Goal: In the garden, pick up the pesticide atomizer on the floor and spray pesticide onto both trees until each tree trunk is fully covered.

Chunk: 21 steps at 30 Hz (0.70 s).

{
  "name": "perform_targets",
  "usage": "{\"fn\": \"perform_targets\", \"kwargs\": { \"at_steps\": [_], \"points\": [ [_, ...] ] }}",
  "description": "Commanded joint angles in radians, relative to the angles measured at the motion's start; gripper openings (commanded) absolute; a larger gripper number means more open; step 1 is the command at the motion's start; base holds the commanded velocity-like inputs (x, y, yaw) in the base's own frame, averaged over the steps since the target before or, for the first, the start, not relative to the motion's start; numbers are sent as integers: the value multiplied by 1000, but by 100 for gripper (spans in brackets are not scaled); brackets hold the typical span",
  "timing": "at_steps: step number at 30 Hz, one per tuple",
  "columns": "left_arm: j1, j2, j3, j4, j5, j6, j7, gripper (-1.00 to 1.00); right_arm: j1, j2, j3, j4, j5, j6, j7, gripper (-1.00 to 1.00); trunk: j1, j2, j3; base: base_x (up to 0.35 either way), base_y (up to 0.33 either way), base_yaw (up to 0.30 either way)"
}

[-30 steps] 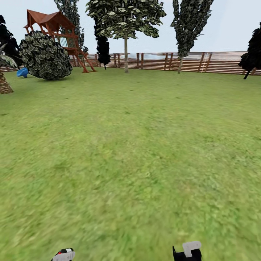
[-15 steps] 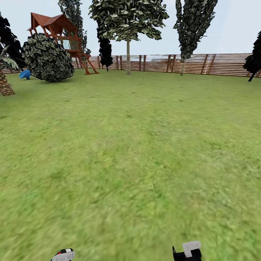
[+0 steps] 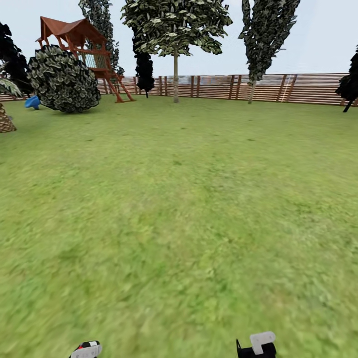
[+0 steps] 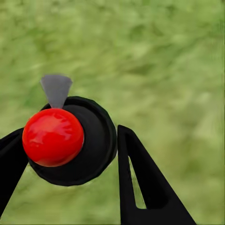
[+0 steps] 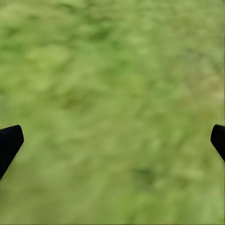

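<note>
Atomizer [image 4: 70, 140], round black body with glossy red top, gripped by left claw [image 4: 65, 154]; right claw [image 5: 112, 140] wide.

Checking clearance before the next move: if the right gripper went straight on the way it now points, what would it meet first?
Probably just the lawn: the right gripper is open, nothing between its fingertips, grass beyond. Depth unclear.

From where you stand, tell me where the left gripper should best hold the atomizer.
Grip the pesticide atomizer on its round dark body, below the red top, one finger from each side, probably as the left gripper has it now. That leaves the grey nozzle unblocked. The right gripper hangs open over the lawn.
</note>
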Motion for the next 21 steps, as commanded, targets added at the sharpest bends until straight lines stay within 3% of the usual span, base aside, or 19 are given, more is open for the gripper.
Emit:
{"fn": "perform_targets", "kwargs": {
  "at_steps": [1,21],
  "points": [
    [0,0,0,0,0,0,0,-100,0,0,0,8,0,0,0,100,0,0,0,335,0,0],
    [0,3,0,0,0,0,0,-100,0,0,0,40,0,3,1,100,0,0,0,336,0,0]
  ]
}}
